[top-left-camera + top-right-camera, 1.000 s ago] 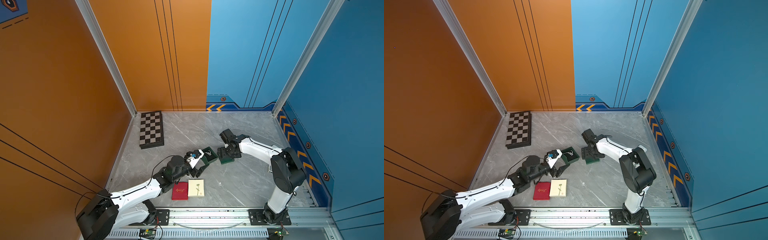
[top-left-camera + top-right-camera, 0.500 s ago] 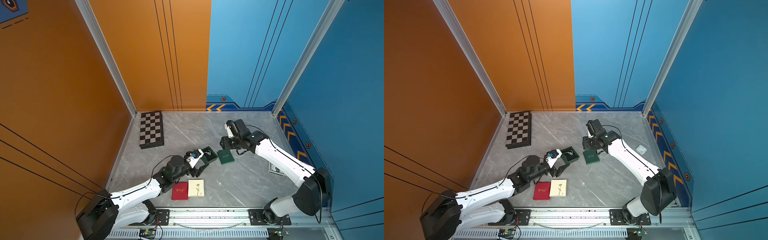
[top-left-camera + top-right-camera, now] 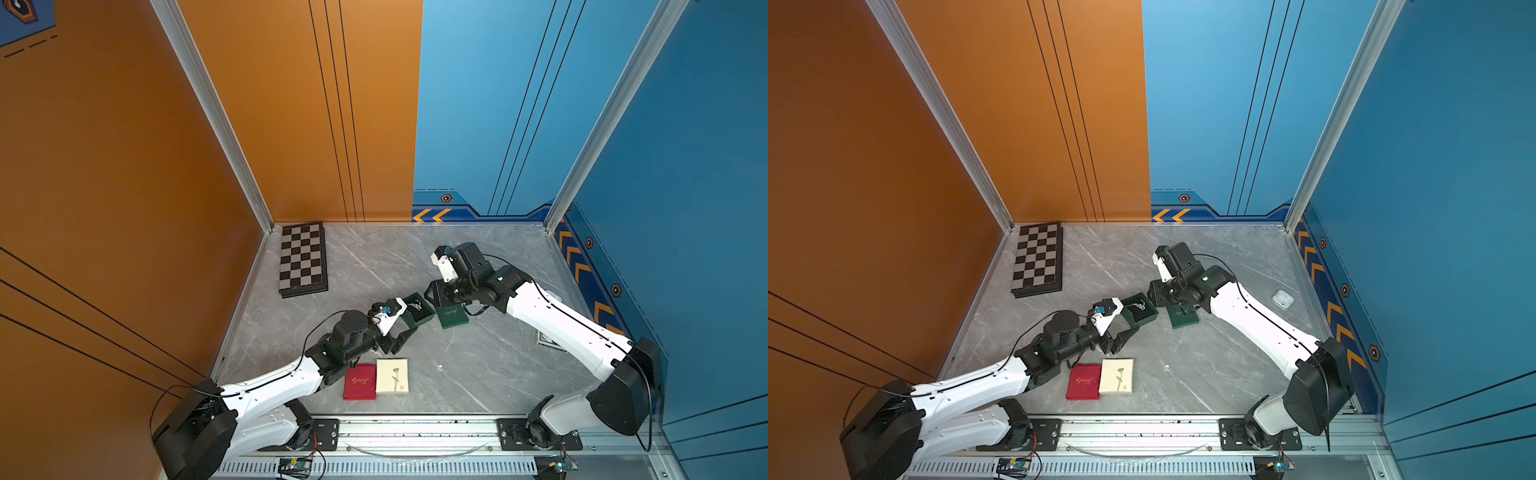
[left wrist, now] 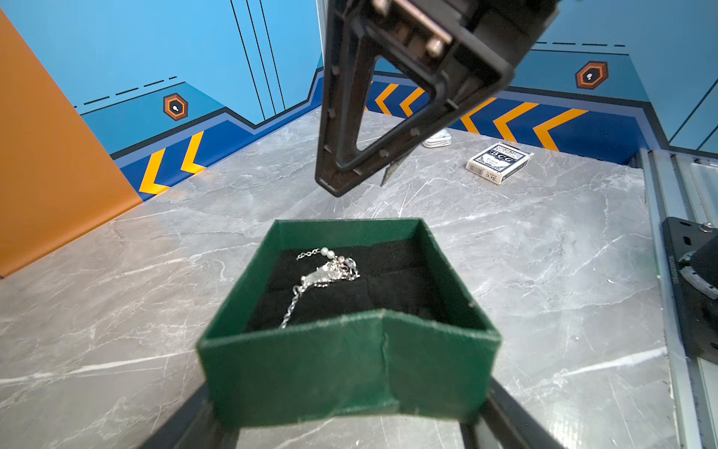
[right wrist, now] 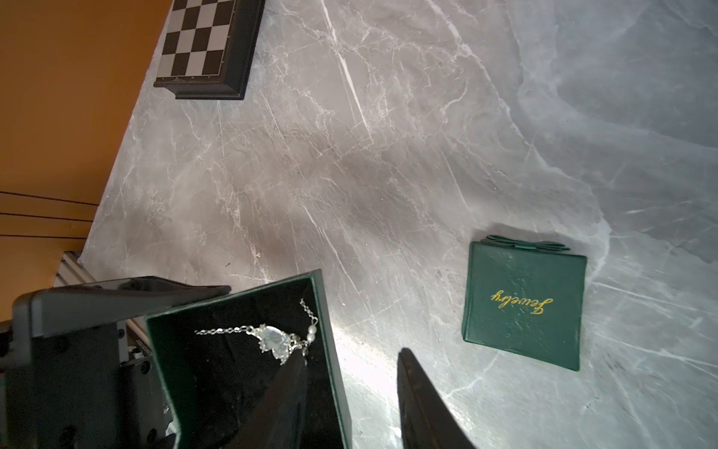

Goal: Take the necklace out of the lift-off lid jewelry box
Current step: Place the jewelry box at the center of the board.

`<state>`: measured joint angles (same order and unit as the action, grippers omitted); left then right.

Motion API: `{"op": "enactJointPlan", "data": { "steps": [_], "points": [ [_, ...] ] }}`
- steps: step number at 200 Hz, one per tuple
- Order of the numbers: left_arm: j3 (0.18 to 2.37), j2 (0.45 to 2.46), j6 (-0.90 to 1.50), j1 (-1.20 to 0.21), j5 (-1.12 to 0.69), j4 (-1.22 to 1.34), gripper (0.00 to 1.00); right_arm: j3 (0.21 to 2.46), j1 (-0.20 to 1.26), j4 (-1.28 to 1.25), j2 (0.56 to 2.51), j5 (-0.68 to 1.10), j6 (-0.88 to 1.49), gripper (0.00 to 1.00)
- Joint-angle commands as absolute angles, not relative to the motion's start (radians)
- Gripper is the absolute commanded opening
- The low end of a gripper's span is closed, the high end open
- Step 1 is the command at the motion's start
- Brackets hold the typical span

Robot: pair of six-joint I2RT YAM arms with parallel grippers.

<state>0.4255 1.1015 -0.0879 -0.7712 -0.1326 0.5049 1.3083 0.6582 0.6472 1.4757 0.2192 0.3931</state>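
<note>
The lift-off lid jewelry box (image 4: 349, 369) is a green open base with a black lining. My left gripper (image 4: 347, 404) is shut on it, one finger on each side wall. A silver necklace (image 4: 326, 272) lies inside the box (image 3: 416, 320), and both top views show the necklace (image 3: 1138, 306). Its green lid (image 5: 524, 307) with gold lettering rests flat on the table to the box's right (image 3: 452, 316). My right gripper (image 5: 349, 355) hovers open over the box's far right rim. One finger hangs above the necklace (image 5: 279, 342) and the other is outside the wall.
A chessboard (image 3: 302, 259) lies at the back left by the orange wall. A red box (image 3: 360, 381) and a cream box (image 3: 392, 376) sit near the front rail. A card deck (image 4: 499, 162) and a white case (image 3: 1282, 299) lie on the right side.
My right gripper has left the lid on the table, lifted, and swung over to the open box, its jaws narrowing. The left arm and box stay put.
</note>
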Motion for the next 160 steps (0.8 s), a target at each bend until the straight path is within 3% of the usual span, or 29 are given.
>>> {"op": "enactJointPlan", "data": {
  "steps": [1, 160],
  "points": [
    [0.425, 1.099, -0.078, -0.762, -0.151, 0.508, 0.51, 1.304, 0.673, 0.626, 1.504, 0.260, 0.389, 0.38],
    [0.425, 1.104, -0.081, -0.762, -0.148, 0.509, 0.52, 1.312, 0.683, 0.618, 1.548, 0.326, 0.376, 0.02]
  ]
}}
